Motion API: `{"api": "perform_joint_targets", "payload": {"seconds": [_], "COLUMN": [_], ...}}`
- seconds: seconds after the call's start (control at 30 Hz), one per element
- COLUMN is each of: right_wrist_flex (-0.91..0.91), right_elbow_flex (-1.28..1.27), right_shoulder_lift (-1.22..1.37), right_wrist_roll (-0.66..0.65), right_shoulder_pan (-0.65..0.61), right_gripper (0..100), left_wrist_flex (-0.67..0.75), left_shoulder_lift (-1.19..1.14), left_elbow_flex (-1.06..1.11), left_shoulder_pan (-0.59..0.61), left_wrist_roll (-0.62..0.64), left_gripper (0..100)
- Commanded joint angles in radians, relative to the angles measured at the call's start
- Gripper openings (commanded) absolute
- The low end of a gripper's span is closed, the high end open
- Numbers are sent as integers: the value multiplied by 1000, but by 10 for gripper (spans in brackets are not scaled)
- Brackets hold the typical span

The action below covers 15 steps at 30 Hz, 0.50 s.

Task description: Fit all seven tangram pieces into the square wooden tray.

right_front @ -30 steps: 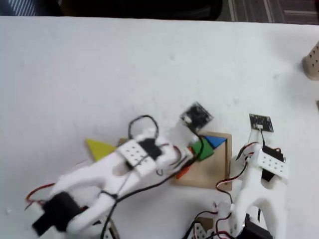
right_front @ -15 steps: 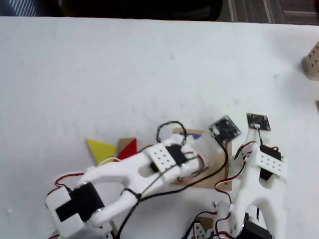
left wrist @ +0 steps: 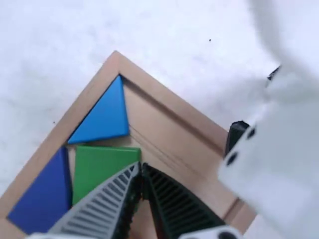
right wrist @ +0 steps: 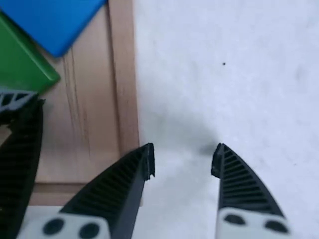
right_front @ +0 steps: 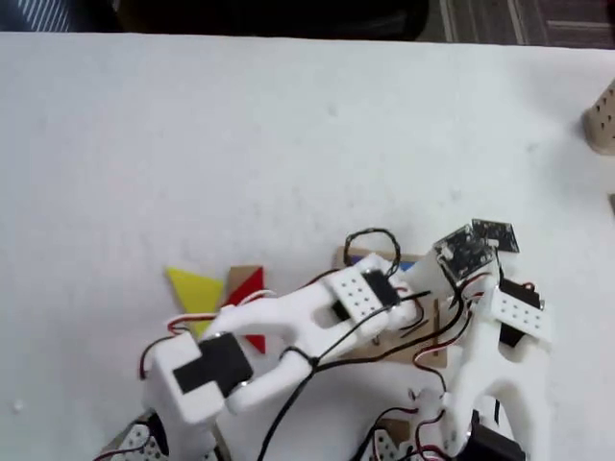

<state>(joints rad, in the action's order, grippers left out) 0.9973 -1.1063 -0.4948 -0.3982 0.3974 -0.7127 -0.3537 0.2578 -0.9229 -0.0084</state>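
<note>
Since a second ago your left arm (right_front: 288, 322) has swung across the wooden tray (left wrist: 169, 97) toward the right arm (right_front: 509, 317). In the high view its wrist now covers the green and blue pieces that showed before, and a red triangle (right_front: 248, 286) has come into sight behind it; the right arm has hardly shifted. The left pincer (left wrist: 141, 172) hangs low inside the tray with its fingers drawn together, tips meeting. You cannot tell whether anything is pinched between them. The green square (left wrist: 97, 167) lies on the tray floor at the tips, on the grey finger's side, and its corner sits right at the tip. Just beyond the square, ahead of the pincer, the blue triangle (left wrist: 102, 117) fills the tray's corner. A dark blue piece (left wrist: 40, 199) lies along the rim on the square's far side from the pincer. On the black finger's side the tray floor is bare wood up to the rim. The right pincer (right wrist: 183, 160) has its fingers spread wide, over the white table (right wrist: 224, 59) just outside the tray's wall, and one finger is close to the rim. Well behind the left pincer, out past its arm, the red triangle lies on the table with a brown shape (right_front: 244, 274) just beside it. The yellow triangle (right_front: 190, 286) lies next to them, farther out.
</note>
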Motion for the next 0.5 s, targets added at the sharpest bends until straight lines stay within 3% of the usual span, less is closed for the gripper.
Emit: {"api": "perform_joint_targets", "payload": {"seconds": [0.0, 0.23, 0.47], "right_wrist_flex": [-12, -12, -16], "right_elbow_flex": [29, 29, 29], "right_shoulder_lift": [-1, -1, -1], "right_wrist_roll": [-12, -12, -12], "right_shoulder_pan": [-10, -5, -8], "right_gripper": [187, 187, 187], "left_wrist_flex": [-48, -135, -157], "left_shoulder_lift": [-28, -81, -53], "left_elbow_flex": [-78, -169, -178], "left_shoulder_pan": [28, 122, 120], "left_wrist_roll": [6, 8, 8], "left_gripper": [22, 23, 22]}}
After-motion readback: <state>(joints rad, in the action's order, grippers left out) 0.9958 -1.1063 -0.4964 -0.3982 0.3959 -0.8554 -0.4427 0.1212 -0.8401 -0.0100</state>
